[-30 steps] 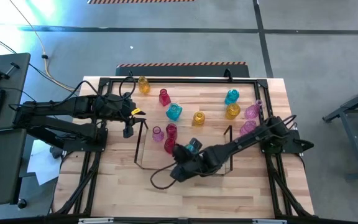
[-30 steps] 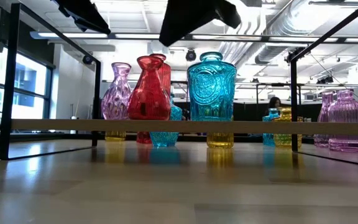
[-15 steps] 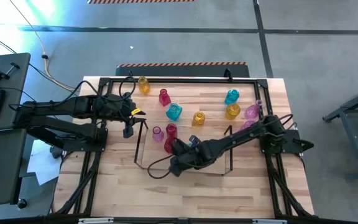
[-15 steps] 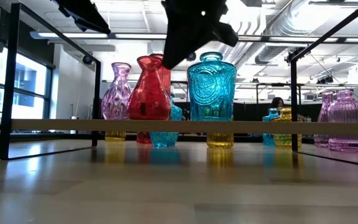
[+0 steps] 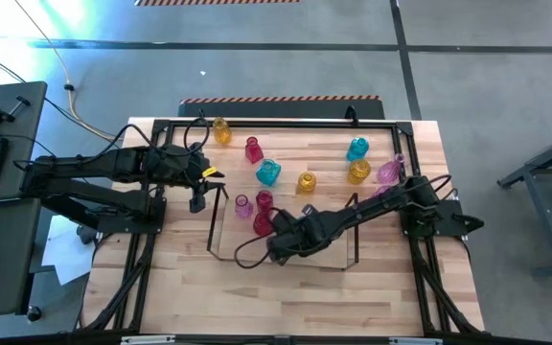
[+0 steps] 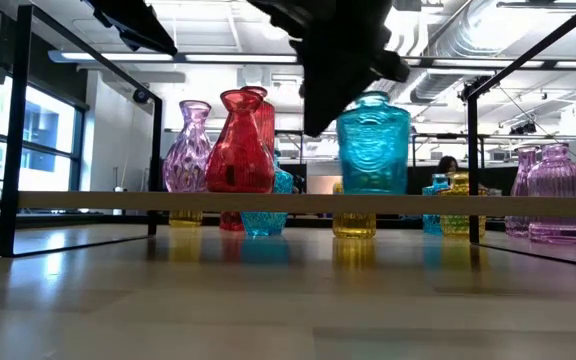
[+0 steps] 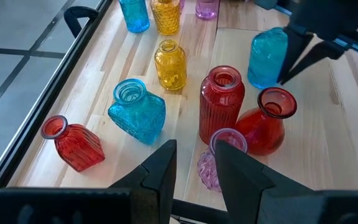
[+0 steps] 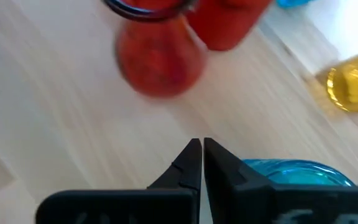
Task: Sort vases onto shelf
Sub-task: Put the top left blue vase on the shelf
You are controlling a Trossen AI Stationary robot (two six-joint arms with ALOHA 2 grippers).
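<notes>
The shelf (image 6: 88, 202) is a low clear tray with dark end frames. On it stand a purple vase (image 6: 186, 150), two red vases (image 6: 240, 145) and a cyan vase (image 6: 373, 145). My right gripper (image 6: 318, 115) is shut and reaches down at the cyan vase's near-left side; in the high view its arm covers that vase. My left gripper (image 7: 194, 168) hangs open at the shelf's left end (image 5: 220, 216), holding nothing. Other vases stand on the table behind the shelf: yellow (image 5: 221, 130), red (image 5: 253, 149), cyan (image 5: 268, 172), yellow (image 5: 306, 181). My right gripper lies with the outer side of one shut finger (image 8: 219, 165) against the cyan vase's side (image 8: 272, 169), up near its shoulder. The fingers slant steeply down from above. The vase stands upright with its base on the shelf.
At the table's far right stand a cyan vase (image 5: 356, 148), a yellow one (image 5: 358, 171) and two pink ones (image 5: 389, 171). A black metal frame (image 5: 276, 122) rings the wooden table. The shelf's right half has free room.
My right gripper, still shut, has come down and toward the table's right, tipping more steeply. The cyan vase has slid to the right along the shelf, away from the red vases, and has turned about. It stays upright.
</notes>
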